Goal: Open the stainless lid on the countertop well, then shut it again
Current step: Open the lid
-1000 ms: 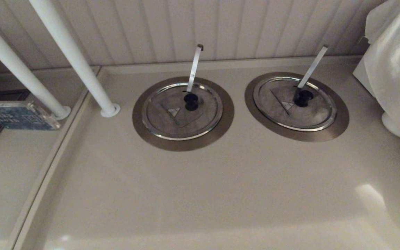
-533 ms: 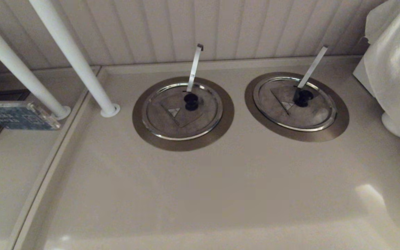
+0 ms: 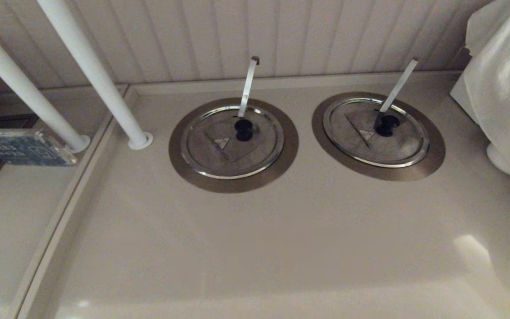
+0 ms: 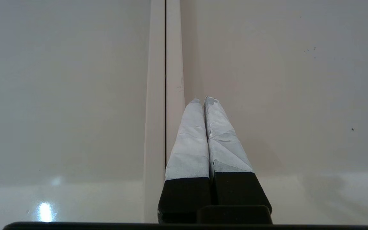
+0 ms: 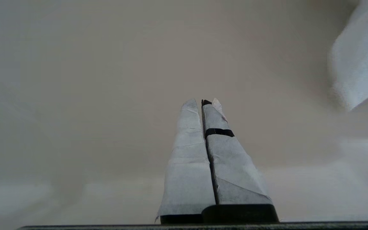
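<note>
Stainless lid (image 3: pixel 376 133) seated flat on countertop well (image 3: pixel 434 155).

1. A twin steel lid (image 3: pixel 233 141) with a hook-tipped handle (image 3: pixel 248 84) lies flat in its brushed collar (image 3: pixel 179 159).
2. Two white poles (image 3: pixel 91 75) slant up from the beige counter (image 3: pixel 255 248), with a blue card (image 3: pixel 20 146) beside them.
3. A raised seam (image 4: pixel 158 80) runs just beside the left gripper (image 4: pixel 202 99).
4. White cloth (image 5: pixel 359 64) lies ahead of the right gripper (image 5: pixel 203 101), well apart.
</note>
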### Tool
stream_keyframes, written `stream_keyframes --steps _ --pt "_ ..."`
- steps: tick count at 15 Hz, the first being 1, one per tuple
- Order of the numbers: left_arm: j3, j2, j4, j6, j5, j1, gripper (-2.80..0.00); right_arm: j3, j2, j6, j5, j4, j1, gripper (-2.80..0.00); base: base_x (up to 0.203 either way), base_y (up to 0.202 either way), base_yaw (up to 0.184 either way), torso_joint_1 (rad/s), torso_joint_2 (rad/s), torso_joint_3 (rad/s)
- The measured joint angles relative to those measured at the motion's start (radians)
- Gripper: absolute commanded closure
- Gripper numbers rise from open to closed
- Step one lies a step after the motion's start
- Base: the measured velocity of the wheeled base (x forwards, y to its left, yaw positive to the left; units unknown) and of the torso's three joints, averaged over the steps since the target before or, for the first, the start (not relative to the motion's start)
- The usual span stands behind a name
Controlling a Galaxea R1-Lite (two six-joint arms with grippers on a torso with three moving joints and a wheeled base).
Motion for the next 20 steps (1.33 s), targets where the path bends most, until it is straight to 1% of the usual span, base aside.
stream_keyframes --steps 3,6,7,8,10,13,15,17,18,19,20 --pt "0.0 0.0 0.0 0.0 0.0 0.0 0.0 -0.155 0.045 0.003 -0.006 0.03 -0.001 0.0 0.0 0.0 0.0 0.0 0.0 0.0" --pt "0.0 0.0 0.0 0.001 0.0 0.0 0.0 -0.372 0.258 -0.011 -0.009 0.079 -0.003 0.0 0.0 0.0 0.0 0.0 0.0 0.0" --pt "0.0 0.0 0.0 0.001 0.0 0.0 0.0 -0.467 0.363 -0.022 -0.009 0.116 -0.003 -2.08 0.0 0.0 0.0 0.0 0.0 0.0" --pt "0.0 0.0 0.0 0.0 0.0 0.0 0.0 -0.556 0.474 -0.037 -0.007 0.162 -0.002 -2.8 0.0 0.0 0.0 0.0 0.0 0.0" --pt "0.0 0.0 0.0 0.0 0.0 0.0 0.0 -0.716 0.7 -0.063 -0.004 0.236 0.005 -2.8 0.0 0.0 0.0 0.0 0.0 0.0" --pt "0.0 0.0 0.0 0.0 0.0 0.0 0.0 -0.98 0.989 -0.052 -0.009 0.287 0.016 -2.8 0.0 0.0 0.0 0.0 0.0 0.0" --pt "0.0 0.0 0.0 0.0 0.0 0.0 0.0 -1.143 1.151 -0.047 -0.036 0.311 0.028 -2.8 0.0 0.0 0.0 0.0 0.0 0.0" --pt "0.0 0.0 0.0 0.0 0.0 0.0 0.0 -1.268 1.296 -0.039 -0.08 0.317 0.039 -2.8 0.0 0.0 0.0 0.0 0.0 0.0" --pt "0.0 0.0 0.0 0.0 0.0 0.0 0.0 -1.313 1.363 -0.026 -0.098 0.293 0.042 -2.8 0.0 0.0 0.0 0.0 0.0 0.0" --pt "0.0 0.0 0.0 0.0 0.0 0.0 0.0 -1.33 1.412 -0.008 -0.107 0.234 0.047 -2.8 0.0 0.0 0.0 0.0 0.0 0.0" --pt "0.0 0.0 0.0 0.0 0.0 0.0 0.0 -1.322 1.454 0.005 -0.113 0.131 0.056 -2.8 0.0 0.0 0.0 0.0 0.0 0.0"
